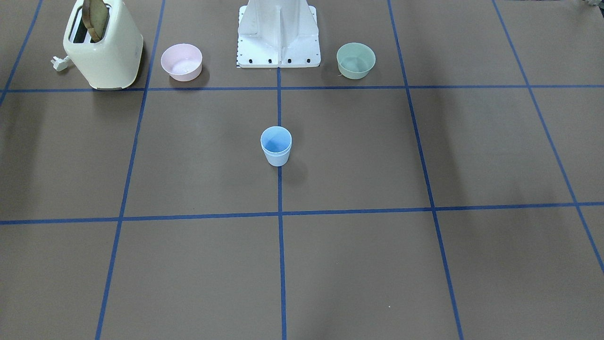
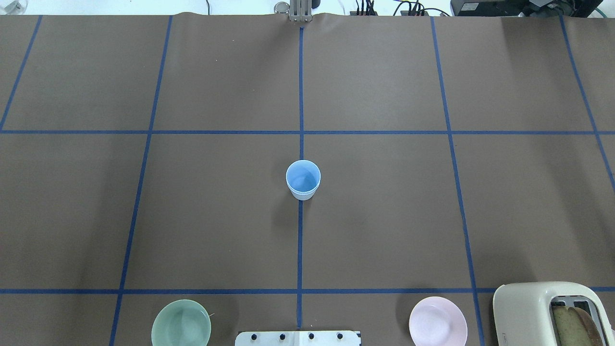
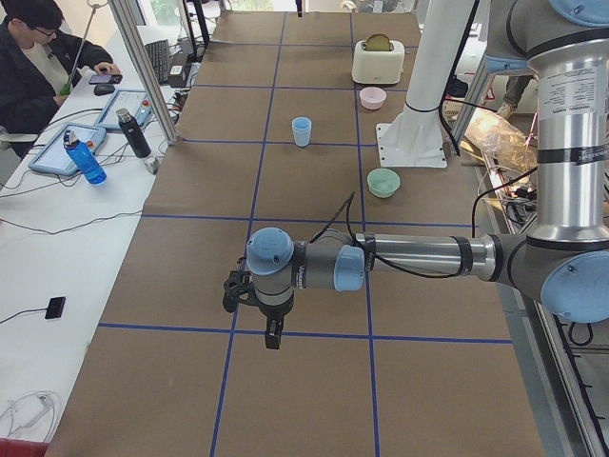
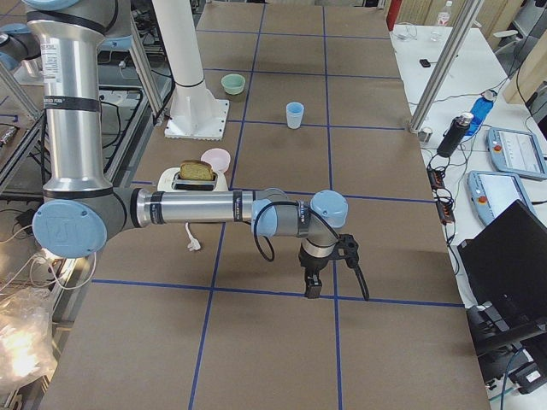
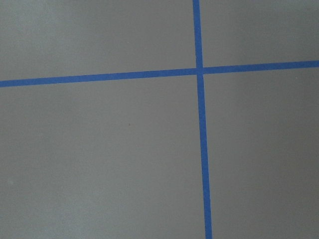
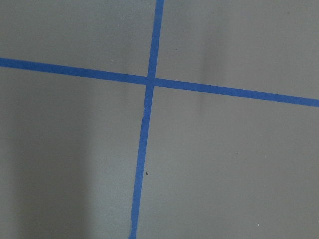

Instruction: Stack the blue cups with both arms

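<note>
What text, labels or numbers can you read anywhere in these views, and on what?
None reads clearly.
White sticker on the left arm: too small to read.
Dark lettering on its wrist: blurred.
Similar sticker on the right arm: too small.
Blue cups, pink bowl, green bowl: no print shows.

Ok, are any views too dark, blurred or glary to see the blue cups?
Overhead exterior: blue cups sharp, evenly lit, faint soft shadow beside them. Exterior front-facing: sharp, broad soft shadow bands across the table, no glare. Both wrist views: only table and blue tape, slightly soft.
</note>
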`<control>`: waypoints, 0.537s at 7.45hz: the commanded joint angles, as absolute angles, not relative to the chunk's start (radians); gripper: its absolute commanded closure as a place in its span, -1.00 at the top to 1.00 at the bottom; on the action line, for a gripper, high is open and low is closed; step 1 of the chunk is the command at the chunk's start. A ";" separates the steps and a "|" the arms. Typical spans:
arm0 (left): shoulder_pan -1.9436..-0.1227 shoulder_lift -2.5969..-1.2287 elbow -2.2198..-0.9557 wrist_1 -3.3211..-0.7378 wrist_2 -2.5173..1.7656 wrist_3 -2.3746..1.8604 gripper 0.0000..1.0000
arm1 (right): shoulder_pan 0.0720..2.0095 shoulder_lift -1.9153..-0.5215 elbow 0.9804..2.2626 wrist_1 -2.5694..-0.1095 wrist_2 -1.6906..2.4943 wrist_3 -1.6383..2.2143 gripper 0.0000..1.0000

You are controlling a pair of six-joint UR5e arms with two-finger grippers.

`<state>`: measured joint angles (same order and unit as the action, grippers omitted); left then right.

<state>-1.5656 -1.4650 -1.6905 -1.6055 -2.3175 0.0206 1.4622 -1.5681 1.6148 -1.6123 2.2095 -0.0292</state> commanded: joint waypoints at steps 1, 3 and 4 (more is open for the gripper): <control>-1.565 -1.465 -1.690 -1.606 -2.318 0.020 0.96 | 1.462 -1.565 1.617 -1.612 2.212 -0.029 1.00; -1.565 -1.465 -1.690 -1.605 -2.313 0.020 0.96 | 1.462 -1.565 1.615 -1.612 2.212 -0.029 1.00; -1.565 -1.465 -1.690 -1.605 -2.313 0.020 0.96 | 1.462 -1.566 1.615 -1.612 2.212 -0.029 1.00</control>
<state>-1.5647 -1.4650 -1.6904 -1.6047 -2.3145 0.0200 1.4619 -1.5651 1.6160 -1.6122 2.2115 -0.0291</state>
